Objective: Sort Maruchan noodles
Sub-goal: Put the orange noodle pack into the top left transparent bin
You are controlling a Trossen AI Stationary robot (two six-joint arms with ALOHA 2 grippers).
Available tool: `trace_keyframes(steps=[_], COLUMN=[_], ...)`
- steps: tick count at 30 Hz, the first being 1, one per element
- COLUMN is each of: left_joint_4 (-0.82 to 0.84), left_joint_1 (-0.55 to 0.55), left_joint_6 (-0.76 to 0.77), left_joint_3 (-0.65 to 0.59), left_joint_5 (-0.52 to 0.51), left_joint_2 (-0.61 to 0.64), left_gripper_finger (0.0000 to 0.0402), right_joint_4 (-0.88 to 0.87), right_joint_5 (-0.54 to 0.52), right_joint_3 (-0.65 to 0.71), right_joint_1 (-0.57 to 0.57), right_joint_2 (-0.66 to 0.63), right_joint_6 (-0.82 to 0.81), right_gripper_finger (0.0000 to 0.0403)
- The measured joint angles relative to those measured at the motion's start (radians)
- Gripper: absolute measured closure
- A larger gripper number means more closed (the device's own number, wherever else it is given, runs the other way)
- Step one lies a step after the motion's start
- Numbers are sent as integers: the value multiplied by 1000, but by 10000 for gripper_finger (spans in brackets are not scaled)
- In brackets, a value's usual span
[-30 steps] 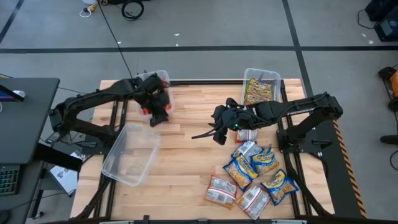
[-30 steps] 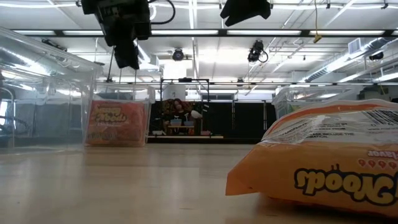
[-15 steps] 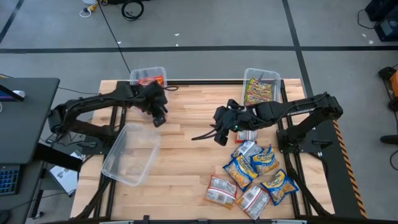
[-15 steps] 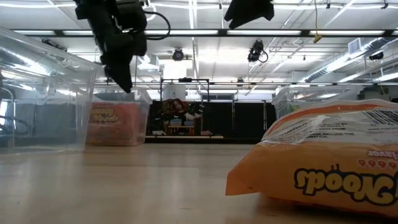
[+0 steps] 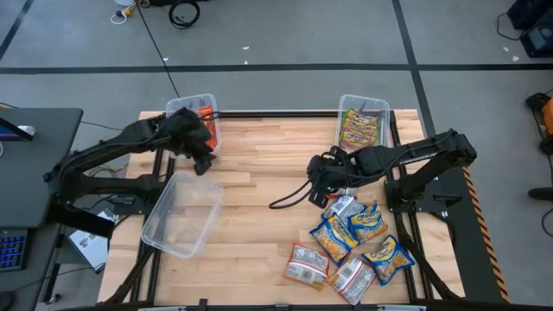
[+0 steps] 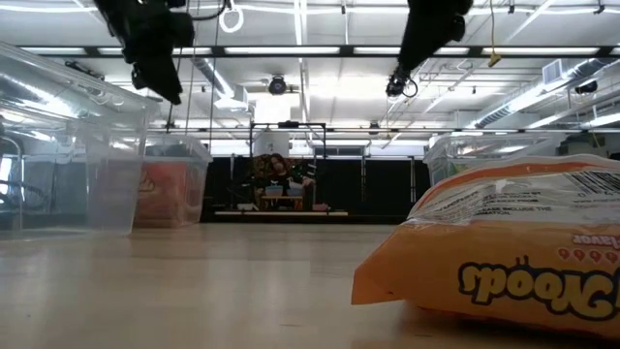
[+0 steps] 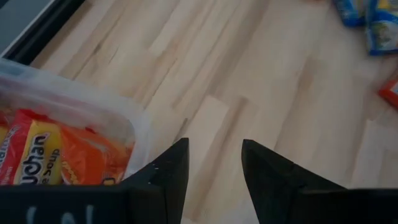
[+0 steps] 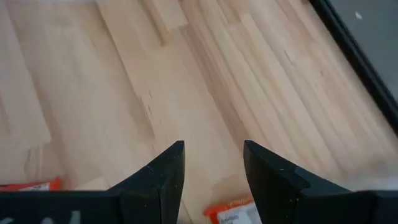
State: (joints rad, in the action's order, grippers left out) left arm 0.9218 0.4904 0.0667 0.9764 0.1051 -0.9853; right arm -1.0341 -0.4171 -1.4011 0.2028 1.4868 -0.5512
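Note:
Several Maruchan packets (image 5: 354,242) lie flat in a loose pile on the table's near right part, blue-and-yellow, orange and silver ones. Orange-red packets (image 7: 43,155) sit in the small clear bin (image 5: 195,117) at the far left. Pink-green ones (image 5: 359,128) fill the bin at the far right. My left gripper (image 5: 201,157) (image 7: 214,155) hangs open above bare wood just beside the small bin's near corner. My right gripper (image 5: 321,180) (image 8: 213,155) is open above the table at the pile's far-left edge, over an orange packet's edge (image 8: 239,211).
A large clear bin (image 5: 181,214) stands on the near left part of the table. Bare wood stretches across the middle between the two arms. In the low view an orange packet (image 6: 504,252) lies close to the camera on the near right.
My left gripper has swung toward the table's left edge, ending beside the small bin. The small bin with orange packets now stands slightly farther left than before. My right gripper has moved right and toward the near edge, closer to the packet pile.

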Motion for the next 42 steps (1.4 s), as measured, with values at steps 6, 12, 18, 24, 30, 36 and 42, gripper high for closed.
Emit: trace_keyframes(steps=[6, 12, 18, 24, 30, 36, 42], left_joint_4=[4, -5, -103, -177, -191, -206, -329], left_joint_1=[-11, -24, -30, -30, -30, -60, -202], left_joint_6=[0, 4, 1, 0, -62, -128, -158], left_joint_3=[0, 0, 1, 1, -8, -63, -80], left_joint_5=[4, 9, 18, 29, 78, 184, 102], left_joint_2=[48, 76, 77, 76, 76, 76, 13], left_gripper_finger=[249, 249, 249, 249, 249, 249, 249], right_joint_4=[-24, -36, -14, 203, 494, 538, 422], right_joint_5=[74, 138, 48, 51, 84, 241, 176], right_joint_3=[165, 350, 522, 610, 650, 623, 533], right_joint_1=[-7, -17, -39, -46, -33, 68, 134], right_joint_2=[0, 2, 2, 1, 1, 1, 1], right_joint_6=[-206, -528, -894, -888, -697, -396, -278], right_gripper_finger=[234, 236, 238, 239, 239, 239, 239])
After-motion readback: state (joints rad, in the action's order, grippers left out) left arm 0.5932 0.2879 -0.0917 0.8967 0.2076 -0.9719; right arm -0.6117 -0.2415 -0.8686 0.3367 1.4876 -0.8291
